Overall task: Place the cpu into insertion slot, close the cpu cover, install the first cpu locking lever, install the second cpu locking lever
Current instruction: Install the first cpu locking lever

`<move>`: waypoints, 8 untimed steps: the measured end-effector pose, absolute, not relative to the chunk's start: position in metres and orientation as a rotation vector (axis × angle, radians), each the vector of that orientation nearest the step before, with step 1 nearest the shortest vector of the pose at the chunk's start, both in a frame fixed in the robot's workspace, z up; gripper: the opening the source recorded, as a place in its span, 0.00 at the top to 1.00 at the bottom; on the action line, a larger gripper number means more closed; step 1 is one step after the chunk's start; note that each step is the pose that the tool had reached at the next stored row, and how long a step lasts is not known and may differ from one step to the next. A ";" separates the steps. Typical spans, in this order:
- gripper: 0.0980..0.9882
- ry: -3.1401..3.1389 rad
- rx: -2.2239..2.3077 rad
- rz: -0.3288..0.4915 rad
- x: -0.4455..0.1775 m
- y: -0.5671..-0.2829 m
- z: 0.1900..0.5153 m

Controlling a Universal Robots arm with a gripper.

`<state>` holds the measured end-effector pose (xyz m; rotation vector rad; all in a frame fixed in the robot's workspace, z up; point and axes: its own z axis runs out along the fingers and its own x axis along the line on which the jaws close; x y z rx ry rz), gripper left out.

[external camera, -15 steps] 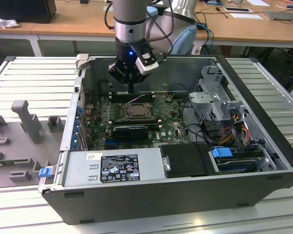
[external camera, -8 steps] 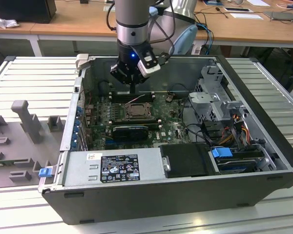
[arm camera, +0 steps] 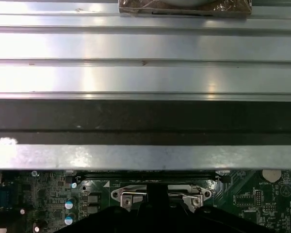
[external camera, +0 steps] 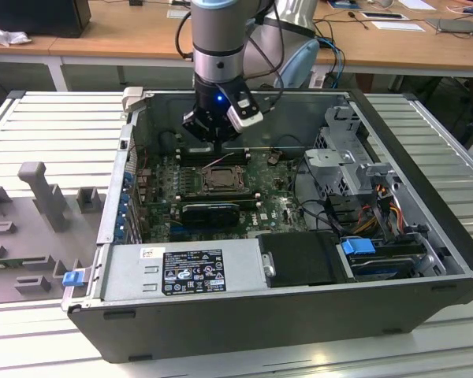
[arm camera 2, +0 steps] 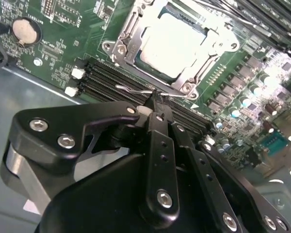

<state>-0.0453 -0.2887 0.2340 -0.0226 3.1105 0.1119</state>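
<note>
The cpu [arm camera 2: 172, 43] sits inside the insertion slot [external camera: 221, 179]. Its pale face shows through the window of the cpu cover [arm camera 2: 130, 25], and the cover lies flat down on the slot, around the chip. The pincer [arm camera 2: 154, 99] hangs just beside the slot, at the edge where the long dark memory sockets [arm camera 2: 99, 77] run along it. Its two black fingers [arm camera 2: 158, 127] are pressed together, so the pincer is narrow, with no gap to see between the tips. The tips are at the bent end of a thin wire locking lever [arm camera 2: 132, 89], which lies along that same edge of the slot; if they pinch the wire or only touch it, I cannot tell. In the exterior view the pincer [external camera: 211, 135] is above the green board [arm camera 2: 68, 34], on the slot's far side from the grey power supply box [external camera: 181, 272]. All this is inside the open computer case [external camera: 426, 260], which lies on the ribbed metal worktop [external camera: 47, 118]. A round coin battery [arm camera 2: 25, 30] is on the board, well apart from the slot
</note>
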 end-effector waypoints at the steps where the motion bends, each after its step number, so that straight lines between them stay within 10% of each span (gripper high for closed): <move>1: 0.99 3.111 -0.035 0.112 -0.045 -0.289 0.234; 8: 0.99 3.111 -0.043 0.112 -0.040 -0.286 0.231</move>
